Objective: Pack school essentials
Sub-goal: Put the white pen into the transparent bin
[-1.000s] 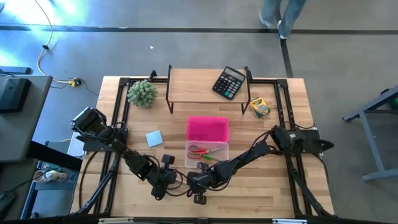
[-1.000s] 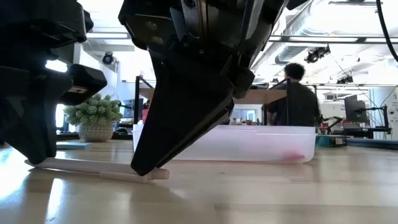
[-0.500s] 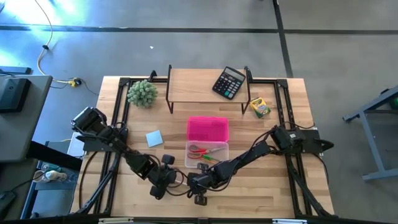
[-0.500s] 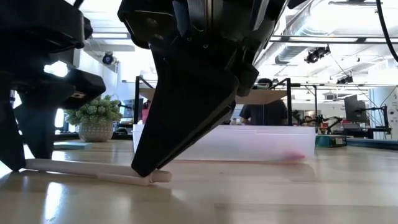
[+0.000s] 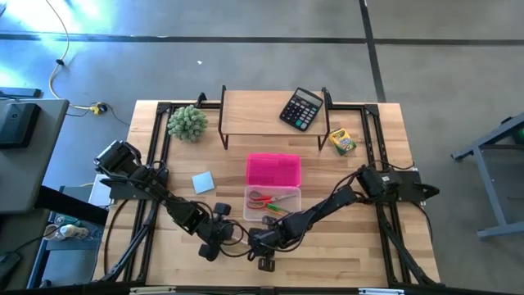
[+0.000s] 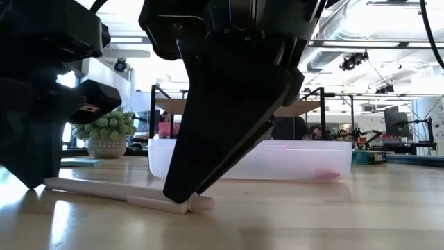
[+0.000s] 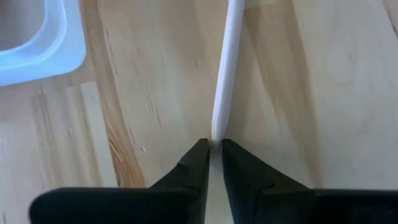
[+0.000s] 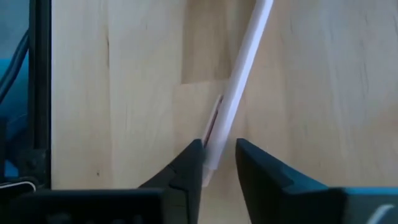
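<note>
White and thin, the pencil [image 6: 128,195] lies flat on the wooden table [image 5: 368,246] toward the 6 o'clock edge, just clear of the clear plastic box [image 5: 273,205] that already holds the red-handled scissors [image 5: 264,197]. The left gripper [image 7: 211,149] sits at one end of it, its fingers nearly closed with the pencil's tip between them; the right gripper [image 8: 217,155] straddles the other end, its fingers a little wider apart and the shaft running up between them at a slant. Whether either pair actually presses the pencil cannot be told. Judging by its look, the pencil is light, stiff and smooth, round enough to roll or squirt out of a pinch made at the very tip. A hold nearer the middle of the shaft, fingers square across it, looks safer than one at an end, and it lies so low on the wood that the fingertips would have to come right down to the surface. The light-blue notepad [image 5: 203,182] lies at about 10 o'clock from the box, and the crayon box [image 5: 341,141] toward 2 o'clock.
</note>
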### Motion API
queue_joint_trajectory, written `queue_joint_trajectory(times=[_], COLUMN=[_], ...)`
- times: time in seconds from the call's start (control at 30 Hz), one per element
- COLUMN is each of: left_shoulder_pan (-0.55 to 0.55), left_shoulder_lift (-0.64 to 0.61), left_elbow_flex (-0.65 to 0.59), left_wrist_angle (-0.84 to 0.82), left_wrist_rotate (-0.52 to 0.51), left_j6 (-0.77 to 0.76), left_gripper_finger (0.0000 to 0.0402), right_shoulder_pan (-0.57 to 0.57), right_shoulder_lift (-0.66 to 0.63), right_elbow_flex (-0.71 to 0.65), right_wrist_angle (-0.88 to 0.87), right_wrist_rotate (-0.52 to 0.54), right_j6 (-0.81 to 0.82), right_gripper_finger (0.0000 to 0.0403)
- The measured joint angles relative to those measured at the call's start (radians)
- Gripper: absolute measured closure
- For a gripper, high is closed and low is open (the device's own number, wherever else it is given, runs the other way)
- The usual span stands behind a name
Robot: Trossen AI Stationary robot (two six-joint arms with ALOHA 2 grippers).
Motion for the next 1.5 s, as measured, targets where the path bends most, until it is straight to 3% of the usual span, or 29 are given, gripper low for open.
queue_joint_trajectory(times=[0.27,0.67,0.93,1.13,1.5], left_shoulder_pan=[0.003,0.026,0.028,0.029,0.029], left_shoulder_lift=[0.001,0.038,0.041,0.067,0.077], left_elbow_flex=[-0.001,0.002,0.001,0.002,0.002], left_wrist_angle=[0.056,0.151,0.13,0.135,0.145], left_wrist_rotate=[-0.005,0.07,0.079,0.079,0.075], left_j6=[0.0,-0.009,-0.019,-0.034,-0.035], left_gripper_finger=[0.0378,0.0378,0.0359,0.0334,0.0346], right_shoulder_pan=[0.0,-0.001,-0.001,-0.001,-0.001], right_shoulder_lift=[0.0,0.002,0.004,0.033,0.008], right_elbow_flex=[0.002,0.002,0.002,0.002,0.0], right_wrist_angle=[-0.037,-0.06,-0.055,-0.053,-0.073], right_wrist_rotate=[-0.011,-0.006,-0.013,-0.037,-0.036], right_j6=[0.047,0.057,0.056,0.055,0.051], right_gripper_finger=[0.029,0.0325,0.0287,0.0281,0.0281])
